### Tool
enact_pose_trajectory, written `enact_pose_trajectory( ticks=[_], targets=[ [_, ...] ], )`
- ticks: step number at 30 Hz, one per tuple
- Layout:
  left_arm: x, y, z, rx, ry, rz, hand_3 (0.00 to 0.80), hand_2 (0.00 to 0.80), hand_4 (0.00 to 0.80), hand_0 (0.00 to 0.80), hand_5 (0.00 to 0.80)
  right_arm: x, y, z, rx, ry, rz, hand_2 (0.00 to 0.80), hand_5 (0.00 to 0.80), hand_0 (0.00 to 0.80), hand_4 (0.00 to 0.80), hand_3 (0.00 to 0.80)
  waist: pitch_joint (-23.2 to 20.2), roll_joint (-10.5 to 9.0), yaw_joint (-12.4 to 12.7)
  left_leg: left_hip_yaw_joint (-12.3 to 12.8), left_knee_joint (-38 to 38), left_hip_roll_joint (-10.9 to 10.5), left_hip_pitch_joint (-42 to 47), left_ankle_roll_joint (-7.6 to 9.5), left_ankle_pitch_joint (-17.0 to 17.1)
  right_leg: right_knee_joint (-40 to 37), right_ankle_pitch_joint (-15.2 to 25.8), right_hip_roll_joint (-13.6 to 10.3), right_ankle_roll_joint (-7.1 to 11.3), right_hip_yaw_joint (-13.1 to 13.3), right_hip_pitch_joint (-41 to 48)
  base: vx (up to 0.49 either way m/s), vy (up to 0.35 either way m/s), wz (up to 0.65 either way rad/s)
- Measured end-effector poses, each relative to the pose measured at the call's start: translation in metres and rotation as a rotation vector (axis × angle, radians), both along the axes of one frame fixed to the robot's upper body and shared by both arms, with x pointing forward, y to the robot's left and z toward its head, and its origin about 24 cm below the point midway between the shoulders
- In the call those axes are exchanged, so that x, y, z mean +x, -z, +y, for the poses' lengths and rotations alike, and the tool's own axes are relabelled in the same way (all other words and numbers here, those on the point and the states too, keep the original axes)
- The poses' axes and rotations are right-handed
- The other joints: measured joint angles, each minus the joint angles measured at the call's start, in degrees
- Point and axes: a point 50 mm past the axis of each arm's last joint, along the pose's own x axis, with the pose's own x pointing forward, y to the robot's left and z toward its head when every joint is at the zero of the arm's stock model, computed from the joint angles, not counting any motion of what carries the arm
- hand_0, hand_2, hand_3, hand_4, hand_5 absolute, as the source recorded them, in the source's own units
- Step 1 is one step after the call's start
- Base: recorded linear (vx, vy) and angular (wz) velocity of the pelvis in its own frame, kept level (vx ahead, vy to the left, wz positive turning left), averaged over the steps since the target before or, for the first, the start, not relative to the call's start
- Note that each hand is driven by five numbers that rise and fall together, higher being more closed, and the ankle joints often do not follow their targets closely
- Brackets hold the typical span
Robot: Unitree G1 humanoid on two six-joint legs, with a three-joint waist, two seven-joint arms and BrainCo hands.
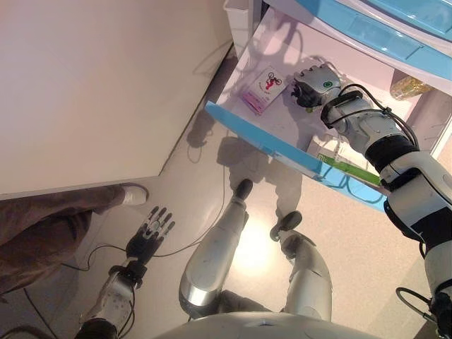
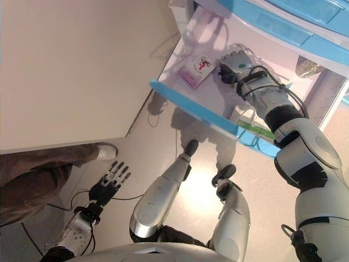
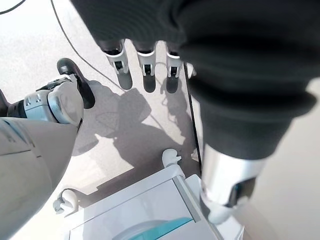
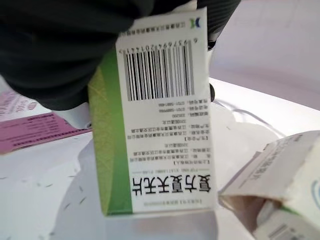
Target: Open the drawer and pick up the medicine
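A big white wall (image 1: pixel 106 85) is standing beside the shiny grey floor (image 1: pixel 205 176). Bright light is shining on that floor. A person's leg (image 1: pixel 49 226) is showing low down.

matt cardboard medicine box (image 4: pixel 160 125) in a smooth glossy plastic drawer (image 1: pixel 244 131).
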Motion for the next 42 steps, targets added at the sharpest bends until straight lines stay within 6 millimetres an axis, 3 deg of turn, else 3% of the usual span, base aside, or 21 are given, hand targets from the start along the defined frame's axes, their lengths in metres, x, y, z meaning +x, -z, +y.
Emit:
enact_pose_trajectory(
  ticks=[7,21,29,42],
  targets=[
    [0.0,0.0,0.0,0.0,0.001,-0.001,0.0,0.0,0.0,0.0,0.0,-0.001,-0.002,0.004,0.0,-0.035,-0.01,0.8,0.8,0.8,0.8,0.8,0.0,0.0,-0.3,0.2,0.3,0.1,-0.1,0.01,0.0,0.0,0.0,0.0,-0.01,0.4,-0.2,0.0,0.0,0.0],
    [0.001,-0.001,0.0,-0.001,0.003,-0.008,0.0,0.0,0.0,0.0,0.0,-0.02,-0.028,0.048,-0.007,-0.263,-0.119,0.8,0.8,0.8,0.8,0.8,0.0,-0.05,-1.4,1.8,0.5,1.1,0.4,0.44,0.2,-0.6,0.8,0.9,-0.72,1.6,-0.2,-0.008,-0.011,-0.06],
    [0.001,-0.001,-0.001,-0.003,0.006,-0.004,0.0,0.0,0.0,0.0,0.0,-0.034,-0.04,0.065,0.005,-0.362,-0.142,0.8,0.8,0.8,0.8,0.8,0.0,-0.18,-3.9,3.0,0.3,2.3,2.3,0.57,-0.1,-3.6,2.6,2.3,-0.67,2.4,2.0,-0.031,-0.019,-0.12],
    [0.001,-0.001,0.001,-0.004,0.002,0.002,0.0,0.0,0.0,0.0,0.0,-0.067,-0.026,0.073,0.059,-0.535,-0.034,0.8,0.8,0.8,0.8,0.8,-0.1,-2.57,-6.2,6.1,-2.9,3.1,8.2,1.1,0.0,-8.3,4.9,3.9,-0.02,5.1,6.9,-0.007,-0.04,-0.12]
  ],
)
